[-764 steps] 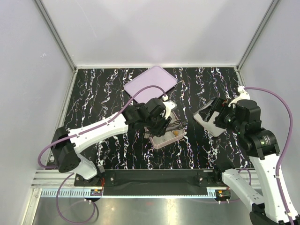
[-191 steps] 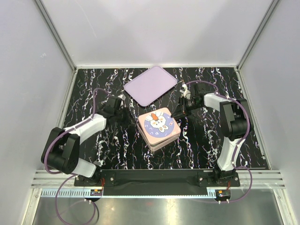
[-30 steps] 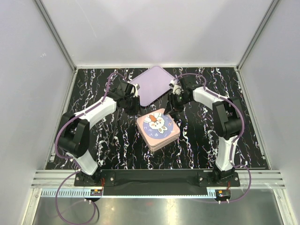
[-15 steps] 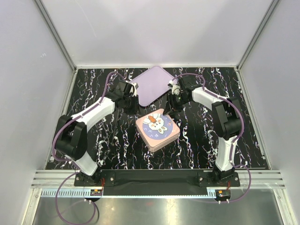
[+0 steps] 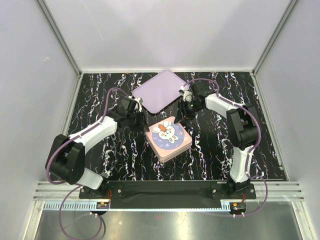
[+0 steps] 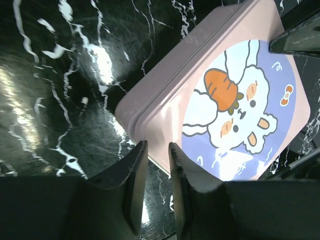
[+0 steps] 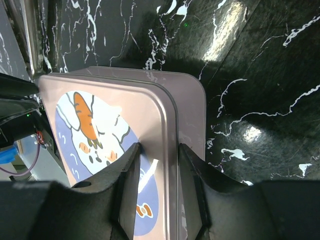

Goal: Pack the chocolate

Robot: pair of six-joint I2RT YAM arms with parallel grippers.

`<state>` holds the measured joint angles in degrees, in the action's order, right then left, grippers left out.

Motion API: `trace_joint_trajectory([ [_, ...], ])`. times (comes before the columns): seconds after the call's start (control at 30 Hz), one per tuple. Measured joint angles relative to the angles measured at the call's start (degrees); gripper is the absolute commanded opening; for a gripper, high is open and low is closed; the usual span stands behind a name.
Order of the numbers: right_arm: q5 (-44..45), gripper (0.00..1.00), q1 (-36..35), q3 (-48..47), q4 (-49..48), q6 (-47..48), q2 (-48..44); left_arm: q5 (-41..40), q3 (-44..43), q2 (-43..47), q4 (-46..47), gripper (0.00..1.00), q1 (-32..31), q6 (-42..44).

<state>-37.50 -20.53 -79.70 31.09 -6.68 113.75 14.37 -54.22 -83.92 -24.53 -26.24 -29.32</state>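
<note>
Fingers (image 7: 127,185), two pairs, flank one bunny tin (image 5: 168,137).

No writing, number, brand mark or label can be read in any of the views. The only printed thing is the pink tin lid (image 5: 168,138) near the middle of the table. It carries a drawing of a white rabbit with an orange carrot on a lilac round, and there are no letters on it.
</note>
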Motion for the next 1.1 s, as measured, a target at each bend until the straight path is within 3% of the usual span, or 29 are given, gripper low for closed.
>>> trace_joint_trajectory([
  [0.37, -0.07, 0.42, 0.02, 2.56, -0.37, 0.87, -1.97, -0.09, 6.05, 1.92, 8.02, 0.28, -4.24, -5.14],
  [0.63, 1.03, 0.47, -0.02, 2.99, -0.46, -0.83, -2.36, -1.25, 7.37, 3.63, 7.89, 0.28, -4.76, -5.68],
  [0.83, 7.02, 0.53, -0.20, 0.76, 2.93, -2.71, -3.39, -1.79, 7.43, 3.63, 7.98, 0.28, -4.87, -5.68],
  [1.1, 13.00, 0.52, -0.20, -1.99, 7.13, -4.57, -6.23, -1.77, 7.93, 4.00, 8.66, 0.28, -5.29, -5.66],
])
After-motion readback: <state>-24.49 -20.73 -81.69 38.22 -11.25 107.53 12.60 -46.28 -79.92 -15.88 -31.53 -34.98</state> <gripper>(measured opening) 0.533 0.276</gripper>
